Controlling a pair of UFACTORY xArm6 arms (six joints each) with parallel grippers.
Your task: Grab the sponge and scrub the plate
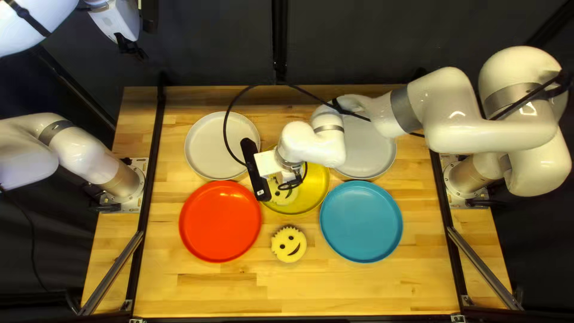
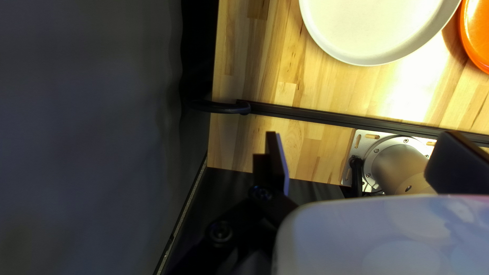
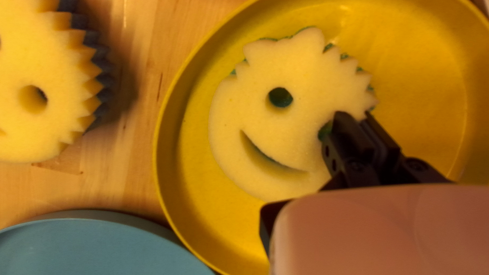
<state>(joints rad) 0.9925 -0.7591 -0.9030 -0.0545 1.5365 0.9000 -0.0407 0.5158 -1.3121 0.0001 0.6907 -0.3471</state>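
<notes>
Right pincer over the yellow plate, smiley sponge between red plate and blue plate

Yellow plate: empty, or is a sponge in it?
Not empty: the right wrist view shows a smiley-faced sponge inside the rim of the yellow plate.

The yellow plate looked like smooth, glossy plastic. The sponge on it was matt and porous; the red plate beside it shone. Around it, the worktop was smooth wood.
</notes>
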